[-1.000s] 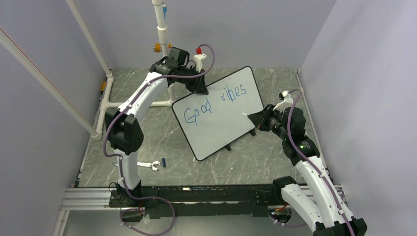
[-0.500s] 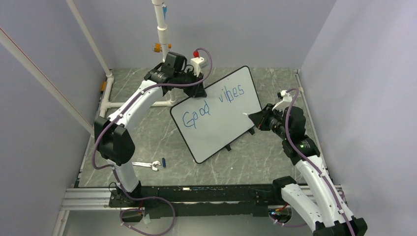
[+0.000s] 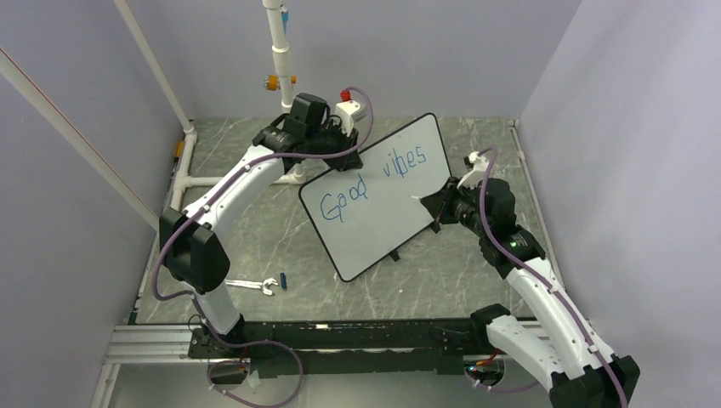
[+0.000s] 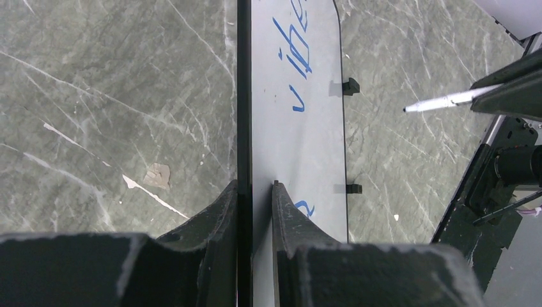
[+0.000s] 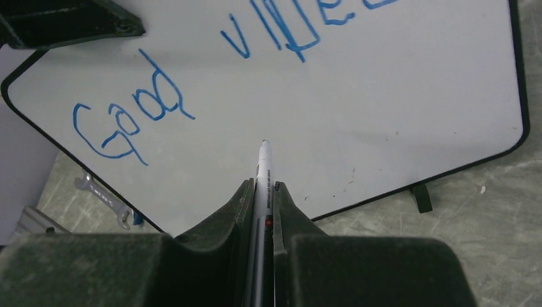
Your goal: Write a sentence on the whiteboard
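The whiteboard (image 3: 378, 212) stands tilted on its small black feet mid-table. Blue lettering, the sentence (image 3: 374, 174), reads "Good vibes" across its upper half. My left gripper (image 3: 344, 153) is shut on the board's top edge; in the left wrist view its fingers (image 4: 225, 204) pinch the black frame of the whiteboard (image 4: 300, 147). My right gripper (image 3: 438, 204) is shut on a white marker (image 5: 264, 166), which points at the bare whiteboard (image 5: 383, 115) below the sentence (image 5: 153, 109). In the left wrist view the marker (image 4: 441, 101) tip hangs a short way off the board's face.
A small wrench (image 3: 255, 285) and a blue cap (image 3: 282, 279) lie on the grey marbled table at the front left. A white pipe frame (image 3: 281, 51) rises at the back left. Pale lavender walls close in on three sides.
My right wrist has barely moved, the marker tip staying near the same spot. My left arm's elbow has swung left; its grip on the board holds.
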